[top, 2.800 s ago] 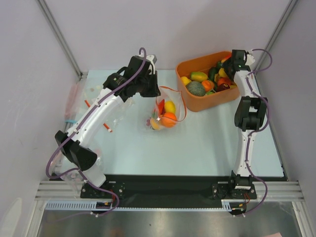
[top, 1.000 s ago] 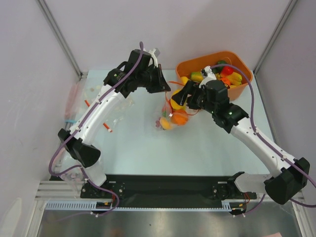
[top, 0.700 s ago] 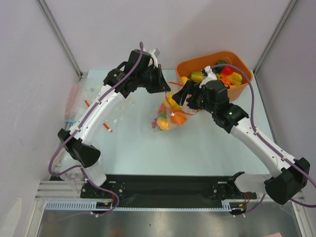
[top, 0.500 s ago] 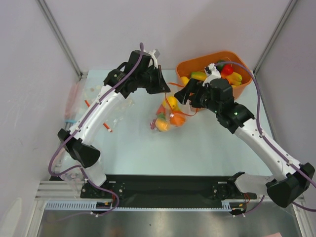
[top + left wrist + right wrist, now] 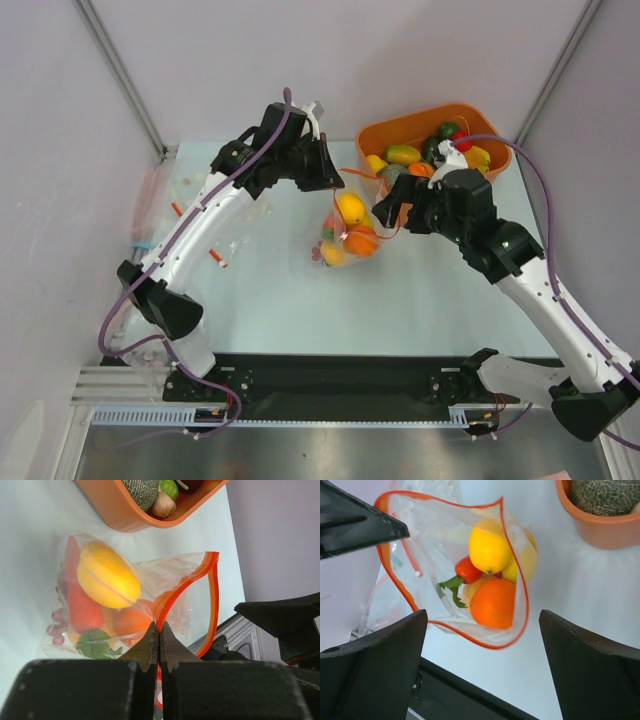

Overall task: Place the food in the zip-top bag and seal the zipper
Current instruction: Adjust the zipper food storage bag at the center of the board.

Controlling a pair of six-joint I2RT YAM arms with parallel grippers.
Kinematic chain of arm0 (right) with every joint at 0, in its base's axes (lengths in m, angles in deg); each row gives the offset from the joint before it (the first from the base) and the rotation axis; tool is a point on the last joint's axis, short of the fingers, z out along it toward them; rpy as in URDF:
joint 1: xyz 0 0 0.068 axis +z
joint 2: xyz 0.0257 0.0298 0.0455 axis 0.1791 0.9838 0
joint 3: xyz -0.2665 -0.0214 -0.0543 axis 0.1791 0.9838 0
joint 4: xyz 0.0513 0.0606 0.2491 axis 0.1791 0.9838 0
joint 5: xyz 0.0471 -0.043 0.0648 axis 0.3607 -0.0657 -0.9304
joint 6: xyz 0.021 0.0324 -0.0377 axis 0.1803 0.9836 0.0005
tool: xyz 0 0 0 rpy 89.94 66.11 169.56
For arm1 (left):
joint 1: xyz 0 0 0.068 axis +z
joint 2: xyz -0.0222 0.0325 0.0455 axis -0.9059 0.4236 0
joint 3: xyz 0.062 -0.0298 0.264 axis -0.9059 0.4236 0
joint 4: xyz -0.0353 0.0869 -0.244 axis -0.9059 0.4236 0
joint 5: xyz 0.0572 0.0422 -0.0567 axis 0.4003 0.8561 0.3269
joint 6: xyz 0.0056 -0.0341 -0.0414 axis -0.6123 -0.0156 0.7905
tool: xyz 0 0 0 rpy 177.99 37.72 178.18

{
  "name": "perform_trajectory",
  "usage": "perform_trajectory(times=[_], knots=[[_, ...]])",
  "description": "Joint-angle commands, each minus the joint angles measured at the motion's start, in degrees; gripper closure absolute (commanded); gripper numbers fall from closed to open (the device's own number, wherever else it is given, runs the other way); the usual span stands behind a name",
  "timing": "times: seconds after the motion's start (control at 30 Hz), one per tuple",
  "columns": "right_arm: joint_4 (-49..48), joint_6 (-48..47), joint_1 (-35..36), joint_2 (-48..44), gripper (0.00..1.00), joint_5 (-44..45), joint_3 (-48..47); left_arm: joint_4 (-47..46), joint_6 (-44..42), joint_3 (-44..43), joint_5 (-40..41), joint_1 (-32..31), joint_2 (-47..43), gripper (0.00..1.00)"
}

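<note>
1. With the left tool [image 5: 159,642], pinching the red-orange zipper [image 5: 212,600] of the zip-top bag [image 5: 165,577], jaws pressed together on the strip.
2. With the right tool [image 5: 480,620], hovering over the bag's gaping mouth, jaws spread wide, gripping nothing.
3. Sagging clear and crinkly on the desk [image 5: 420,290] near the tub [image 5: 400,130], bulging with mango [image 5: 489,547], orange [image 5: 492,602], chili [image 5: 468,569], grapes [image 5: 54,625].

The pale blue-white table [image 5: 420,300] carries an orange plastic tub [image 5: 415,120] at its far right corner, heaped with toy fruit and vegetables [image 5: 403,155]. Near the middle, just left of the tub, the filled lower end of the clear zip-top bag [image 5: 345,240] appears to rest on the surface, with a yellow mango [image 5: 351,208], an orange [image 5: 362,241] and purple grapes [image 5: 54,625] showing through it. Toward the left edge lies crinkled clear plastic [image 5: 240,225] with short red strips.
</note>
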Motion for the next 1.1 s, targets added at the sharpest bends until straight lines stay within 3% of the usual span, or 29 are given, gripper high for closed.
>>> perform_trajectory(times=[0.0, 0.17, 0.33, 0.5, 0.63, 0.67, 0.87, 1.07], knots=[[-1.54, 0.44, -0.93, -5.79, 0.0, 2.47, 3.95, -2.06, -0.39, 0.26, 0.14, 0.29, -4.06, 1.0], [3.62, 3.52, -3.05, -3.44, 0.23, 1.33, 2.83, -2.5, -0.39, 0.88, -0.12, 0.29, -4.41, 1.0], [5.32, 5.63, -3.05, -0.18, 0.29, 1.07, 2.2, -2.94, -0.48, 1.32, -0.47, 0.29, -4.67, 1.0], [3.91, 7.22, -3.13, 1.75, 0.41, 0.37, 2.82, -2.86, -0.66, 1.58, -0.3, 0.29, -4.94, 1.0], [3.65, 6.87, -3.13, 2.98, 0.65, -0.42, 1.86, -2.94, -0.92, 2.19, -0.12, 0.29, -5.2, 0.99], [3.47, 6.78, -3.22, 3.07, 0.76, -0.51, 1.68, -3.2, -1.01, 2.46, -0.21, 0.29, -5.29, 1.0], [2.94, 5.9, -3.22, 5.09, 1.0, -0.51, 0.28, -3.82, -1.18, 4.57, -0.74, 0.29, -5.55, 1.0], [1.19, 4.67, -3.22, 6.85, 1.0, -0.51, -2.53, -3.56, -1.71, 5.62, -0.74, 0.29, -5.38, 1.0]])
